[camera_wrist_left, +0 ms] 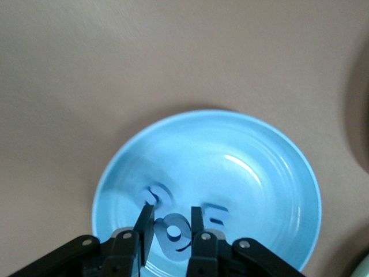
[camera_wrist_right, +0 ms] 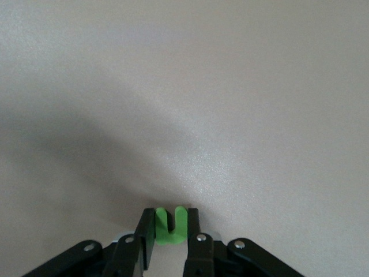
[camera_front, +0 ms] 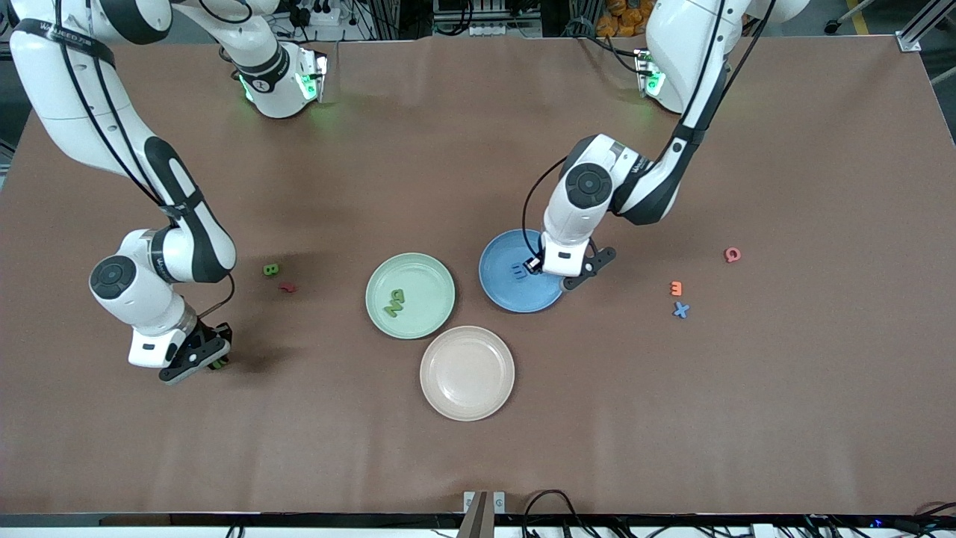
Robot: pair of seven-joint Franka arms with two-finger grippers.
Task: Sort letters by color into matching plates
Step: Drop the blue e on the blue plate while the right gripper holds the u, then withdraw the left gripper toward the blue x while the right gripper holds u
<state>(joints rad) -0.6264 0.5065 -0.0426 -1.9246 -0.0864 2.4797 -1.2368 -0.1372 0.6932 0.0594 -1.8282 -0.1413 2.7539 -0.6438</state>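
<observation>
right hand (camera_wrist_right: 170, 231) gripping green letter (camera_wrist_right: 169, 226); left hand (camera_wrist_left: 172, 231) gripping blue letter (camera_wrist_left: 171, 233)

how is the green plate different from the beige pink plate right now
The green plate is pale mint and holds two green letters; the beige-pink plate holds nothing. The green plate lies farther from the front camera and more toward the right arm's end; the beige-pink plate lies nearer. Both are round, shallow, rimmed and look equal in size.

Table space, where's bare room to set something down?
Bare table runs along the front camera's edge, below the beige plate, and between the arms' bases. Crowded: the clustered green plate, blue plate and beige plate at centre.
</observation>
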